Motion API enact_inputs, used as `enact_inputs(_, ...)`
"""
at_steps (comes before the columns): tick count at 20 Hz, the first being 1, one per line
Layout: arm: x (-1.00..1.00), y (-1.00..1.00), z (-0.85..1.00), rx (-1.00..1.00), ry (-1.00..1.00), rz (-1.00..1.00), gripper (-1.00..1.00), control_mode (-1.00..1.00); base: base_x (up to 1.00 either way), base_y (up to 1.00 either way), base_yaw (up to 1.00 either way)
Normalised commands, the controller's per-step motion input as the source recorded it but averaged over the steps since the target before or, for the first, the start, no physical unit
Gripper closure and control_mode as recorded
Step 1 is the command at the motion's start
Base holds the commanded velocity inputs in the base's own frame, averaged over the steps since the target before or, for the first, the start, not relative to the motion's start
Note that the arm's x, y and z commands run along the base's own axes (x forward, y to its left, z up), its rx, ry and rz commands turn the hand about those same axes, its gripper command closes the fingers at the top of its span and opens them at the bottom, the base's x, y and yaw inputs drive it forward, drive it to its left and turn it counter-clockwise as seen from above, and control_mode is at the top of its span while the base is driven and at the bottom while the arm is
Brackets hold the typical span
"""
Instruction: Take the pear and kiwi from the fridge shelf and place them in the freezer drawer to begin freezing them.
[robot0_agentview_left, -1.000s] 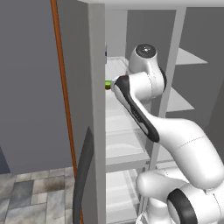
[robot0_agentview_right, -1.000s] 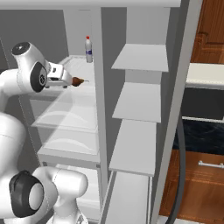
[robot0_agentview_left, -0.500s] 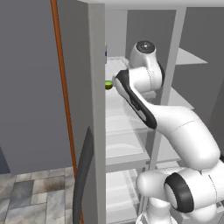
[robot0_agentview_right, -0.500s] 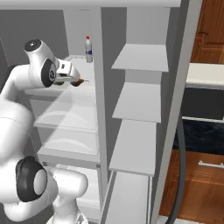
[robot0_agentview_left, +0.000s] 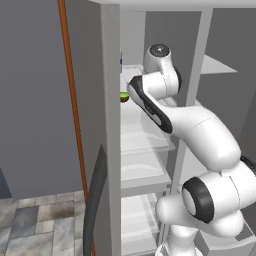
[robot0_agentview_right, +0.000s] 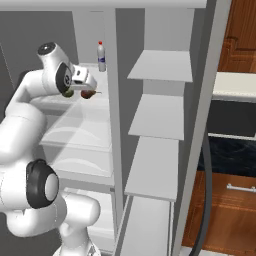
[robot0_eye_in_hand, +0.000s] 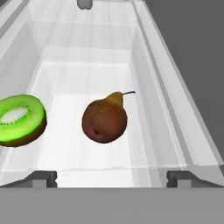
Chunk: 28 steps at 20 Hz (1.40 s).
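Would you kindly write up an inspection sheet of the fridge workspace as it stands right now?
Surface: fridge shelf, white with a clear raised rim, carrying both fruits.
Job's things: pear, reddish-brown with a stem, lying mid-shelf; kiwi, a half with its green cut face showing, beside the pear and apart from it.
Clutter: bottle standing at the back of the shelf.
Grippers: gripper higher than the shelf's front rim, jaws open and holding nothing, pointed at the pear.
Cables: nothing seen.
Surroundings: narrow grey door shelves, wooden cabinets, tiled floor.
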Motion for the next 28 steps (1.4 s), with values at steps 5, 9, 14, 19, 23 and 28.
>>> enact_inputs(5,0.37,0.00,0.00,0.00,0.06,-0.16,-1.00,-1.00,0.00,0.00,0.00)
enact_inputs(9,0.38,0.00,-0.01,0.00,0.02,-0.08,-1.00,-1.00,0.00,0.00,0.00)
enact_inputs(14,0.28,0.00,-0.24,0.00,0.05,0.00,-1.00,-1.00,0.00,0.00,0.00)
enact_inputs(19,0.09,0.00,-0.29,0.01,0.00,0.00,-1.00,-1.00,0.00,0.00,0.00)
enact_inputs(23,0.00,0.00,-0.23,0.02,0.00,0.00,-1.00,-1.00,0.00,0.00,0.00)
enact_inputs(28,0.00,0.00,-0.27,0.04,0.00,0.00,-1.00,-1.00,0.00,0.00,0.00)
